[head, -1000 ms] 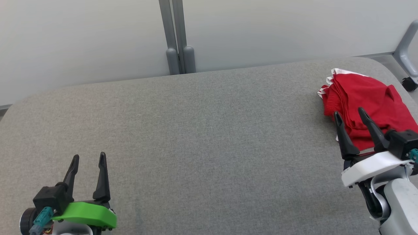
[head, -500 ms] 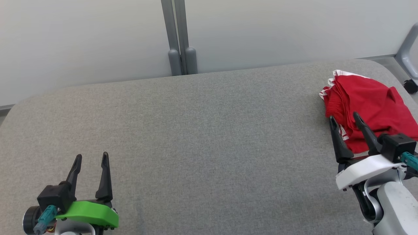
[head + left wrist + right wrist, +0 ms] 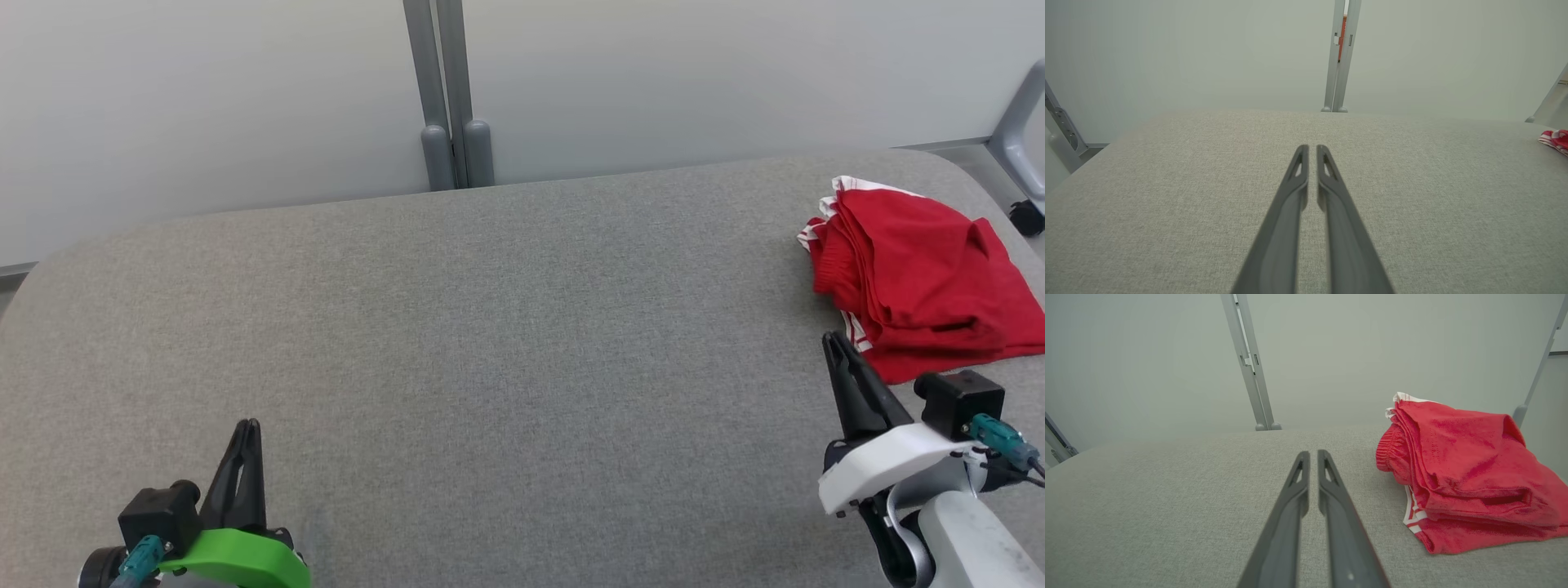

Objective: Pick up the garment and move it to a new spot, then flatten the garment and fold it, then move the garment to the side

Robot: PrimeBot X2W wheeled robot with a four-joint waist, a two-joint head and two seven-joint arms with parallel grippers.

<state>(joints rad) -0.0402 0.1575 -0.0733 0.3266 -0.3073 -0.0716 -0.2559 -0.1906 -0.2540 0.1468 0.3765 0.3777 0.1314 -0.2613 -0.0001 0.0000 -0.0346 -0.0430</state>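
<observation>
The grey padded table (image 3: 490, 327) is the widest thing before me, and its rounded right end is where trouble could start. The red garment (image 3: 922, 278) lies there as a folded stack with white trim showing at its left side. In the head view it reaches the frame's right edge, so I cannot tell how much table is left beyond it. A nudge that way might tip it off.

The stack looks loose, with layers stepped rather than flush. I judge that any brush against it would slump the fold.

My right gripper (image 3: 834, 341) sits just beside the garment's near corner, fingers pressed together on nothing. A careless swing rightward could catch the hem and drag it open.

My left gripper (image 3: 247, 429), likewise closed and empty, is well apart and poses little risk.
</observation>
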